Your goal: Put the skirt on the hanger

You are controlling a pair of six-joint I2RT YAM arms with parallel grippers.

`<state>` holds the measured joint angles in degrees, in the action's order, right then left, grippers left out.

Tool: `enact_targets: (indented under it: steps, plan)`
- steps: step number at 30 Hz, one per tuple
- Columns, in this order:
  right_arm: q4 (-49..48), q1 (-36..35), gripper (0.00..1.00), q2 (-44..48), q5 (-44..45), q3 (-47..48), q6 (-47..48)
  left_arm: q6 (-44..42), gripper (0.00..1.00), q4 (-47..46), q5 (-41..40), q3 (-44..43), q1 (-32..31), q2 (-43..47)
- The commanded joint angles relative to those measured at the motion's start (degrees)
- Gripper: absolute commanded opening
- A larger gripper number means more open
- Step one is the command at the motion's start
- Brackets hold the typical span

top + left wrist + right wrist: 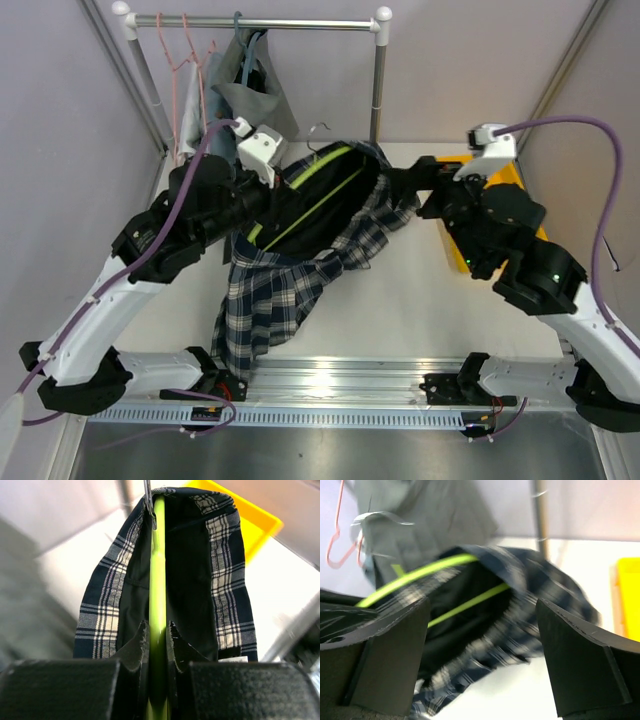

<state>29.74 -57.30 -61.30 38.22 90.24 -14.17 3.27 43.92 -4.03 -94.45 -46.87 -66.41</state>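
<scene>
The left fingers [141, 642] are clamped on the lime-green hanger [157, 580], whose bar lies inside the plaid skirt's [285, 290] open waist at the centre of the overhead view, the hem drooping onto the surface [420, 310]. The right fingers [395, 650] stand wide apart, holding nothing, beside the skirt's right edge. Yellow bin [508, 180] at upper right: contents hidden by the arm

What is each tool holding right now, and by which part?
The left tool pinches the green hanger by its thin frame, with the plaid skirt draped over it. The right tool is open, holding nothing.
</scene>
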Motion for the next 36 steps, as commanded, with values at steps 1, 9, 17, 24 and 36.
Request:
enact_targets:
  steps: [1,9,17,24,36]
  plan:
    - [0.7,1.9,0.91,3.1,4.4,1.3,-1.7,1.6,0.0,-6.0,-12.3,-6.8,-0.1,0.7]
    - [3.3,3.2,0.91,4.6,4.7,1.8,-2.5,0.4,0.0,-3.6,-20.4,-17.2,0.1,-6.6]
    - [4.7,3.7,0.91,5.3,4.6,2.1,-2.6,-1.0,0.0,-5.2,-20.3,-27.8,4.0,-15.0]
    - [5.8,3.9,0.91,5.9,4.7,1.8,-2.9,0.2,0.0,-10.4,-14.6,-30.9,8.5,-20.2]
    - [4.5,4.2,0.91,7.0,4.0,0.1,-2.0,2.4,0.0,-17.6,-13.6,-38.0,11.8,-28.0]
